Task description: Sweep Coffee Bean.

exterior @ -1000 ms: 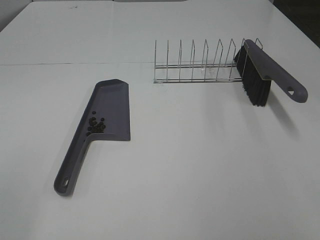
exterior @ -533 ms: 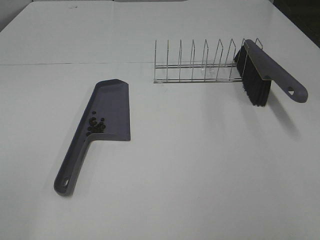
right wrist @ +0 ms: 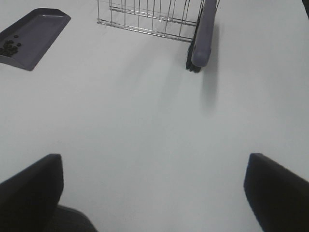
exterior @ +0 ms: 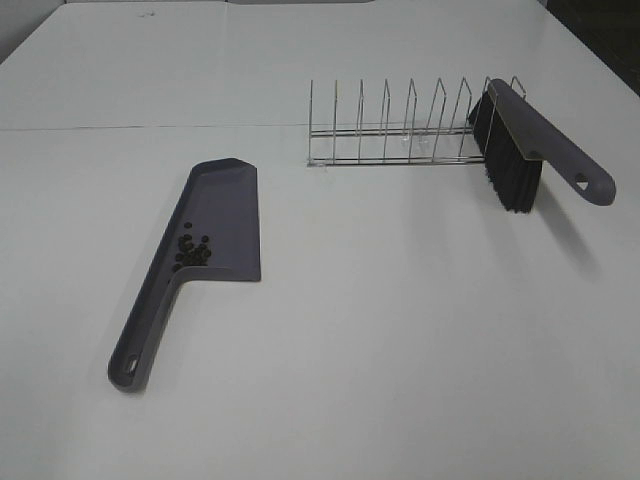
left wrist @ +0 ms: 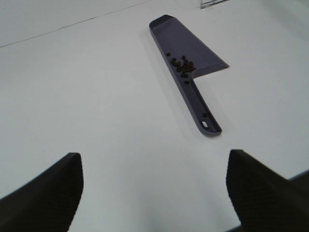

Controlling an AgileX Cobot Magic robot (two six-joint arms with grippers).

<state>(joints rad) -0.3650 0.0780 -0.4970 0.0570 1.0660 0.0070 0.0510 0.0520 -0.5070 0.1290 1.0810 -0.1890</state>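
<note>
A grey-purple dustpan lies flat on the white table, left of centre. The coffee beans, several tiny dark ovals, sit clustered inside the pan near where its handle starts. They show too in the left wrist view and the right wrist view. A brush with black bristles and a grey handle rests in the right end of a wire rack. My left gripper is open and empty, well back from the pan handle. My right gripper is open and empty, well back from the brush.
The wire rack stands at the back, right of centre. A thin seam runs across the table behind the dustpan. Neither arm shows in the exterior high view.
</note>
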